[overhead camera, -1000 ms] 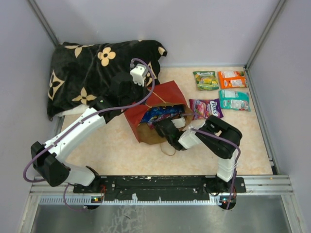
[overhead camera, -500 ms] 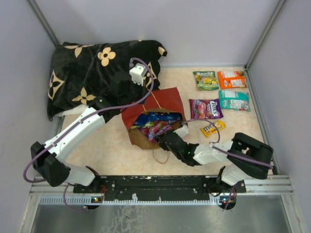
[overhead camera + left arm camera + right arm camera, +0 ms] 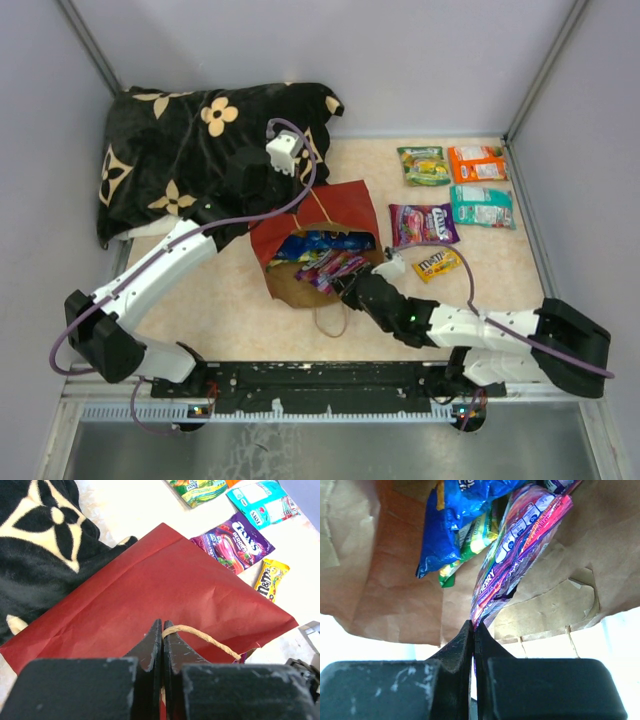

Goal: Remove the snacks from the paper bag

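The left tool (image 3: 161,626) pinches the handle (image 3: 200,634) of the bag (image 3: 165,575); the right tool (image 3: 473,628) is clamped on a purple packet (image 3: 520,535) at its mouth.

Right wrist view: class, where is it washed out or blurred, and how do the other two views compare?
Right wrist view: the table beside the paper bag bleaches to white; the right gripper is dark and soft, the purple packet sharp. Left wrist view: left gripper blurred, bag crisp. Top view: evenly lit, sharp.

Snacks (image 3: 325,258), maybe three, lie in the paper bag (image 3: 325,203); pillow (image 3: 190,150) behind, five packets (image 3: 424,224) right.
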{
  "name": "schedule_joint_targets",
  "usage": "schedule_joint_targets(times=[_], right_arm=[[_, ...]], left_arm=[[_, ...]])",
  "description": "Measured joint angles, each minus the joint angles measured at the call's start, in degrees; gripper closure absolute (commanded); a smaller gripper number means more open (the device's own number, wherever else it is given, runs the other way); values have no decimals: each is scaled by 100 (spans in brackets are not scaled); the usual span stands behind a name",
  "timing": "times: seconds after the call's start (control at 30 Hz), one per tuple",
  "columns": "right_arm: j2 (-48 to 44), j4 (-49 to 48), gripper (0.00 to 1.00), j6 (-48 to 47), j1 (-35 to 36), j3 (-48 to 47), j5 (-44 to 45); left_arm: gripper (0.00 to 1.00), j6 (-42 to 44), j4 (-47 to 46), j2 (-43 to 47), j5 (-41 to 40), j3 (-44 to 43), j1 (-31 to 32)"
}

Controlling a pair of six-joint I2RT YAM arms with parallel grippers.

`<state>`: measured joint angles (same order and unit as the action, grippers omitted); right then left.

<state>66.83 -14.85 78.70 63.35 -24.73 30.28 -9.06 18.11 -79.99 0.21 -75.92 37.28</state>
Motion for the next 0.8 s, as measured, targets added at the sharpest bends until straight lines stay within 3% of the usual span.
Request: schedule_joint_targets(times=[0.17, 0.57, 0.8], right_arm=[[-450, 308, 100, -140, 103, 0, 221], [-529, 623, 100, -232, 155, 66, 315], [-1209, 1226, 100, -487, 542, 11, 754]], left_arm=[[100, 2, 0, -7, 0, 0, -37], [100, 4, 4, -7, -7, 0, -46], [100, 4, 7, -7, -13, 0, -46]])
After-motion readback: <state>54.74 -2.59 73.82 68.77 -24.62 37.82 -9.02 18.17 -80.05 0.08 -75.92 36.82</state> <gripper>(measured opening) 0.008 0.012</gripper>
